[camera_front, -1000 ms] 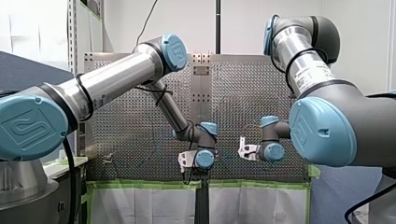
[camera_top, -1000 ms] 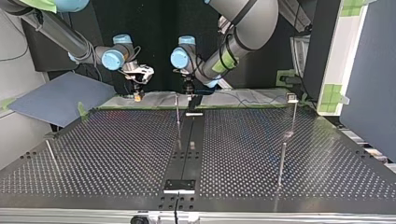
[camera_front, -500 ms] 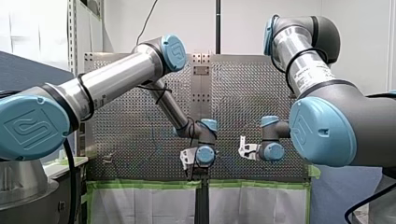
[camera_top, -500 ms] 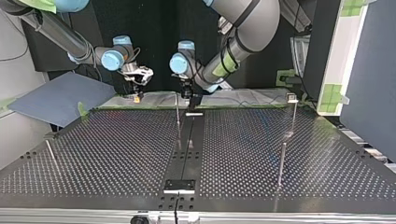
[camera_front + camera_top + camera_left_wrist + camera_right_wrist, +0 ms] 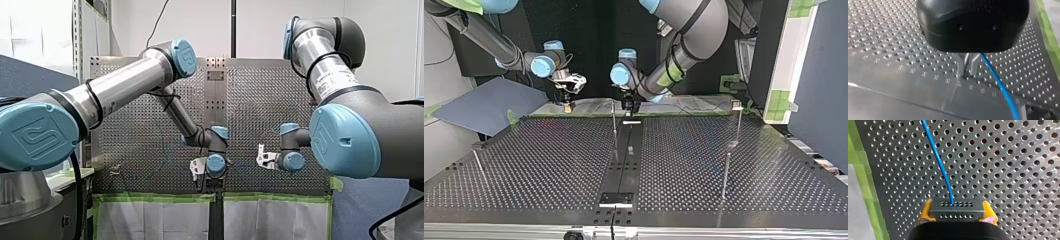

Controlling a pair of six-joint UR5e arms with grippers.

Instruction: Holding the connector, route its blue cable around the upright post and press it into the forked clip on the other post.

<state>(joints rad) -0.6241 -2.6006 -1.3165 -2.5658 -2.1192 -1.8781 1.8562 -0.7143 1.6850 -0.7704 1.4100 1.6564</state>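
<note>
My right claw [image 5: 957,214] clamps its yellow pads [image 5: 925,212] on the connector [image 5: 957,206], so the cable [image 5: 938,160] trails ahead over the tabletop [image 5: 1010,170], free for routing. My left claw [image 5: 967,72] stands beside it, probably guiding; grip indiscernible.

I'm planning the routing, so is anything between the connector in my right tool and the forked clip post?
Yes. In the top view, the upright post and my left tool stand between the connector and the forked clip.
</note>
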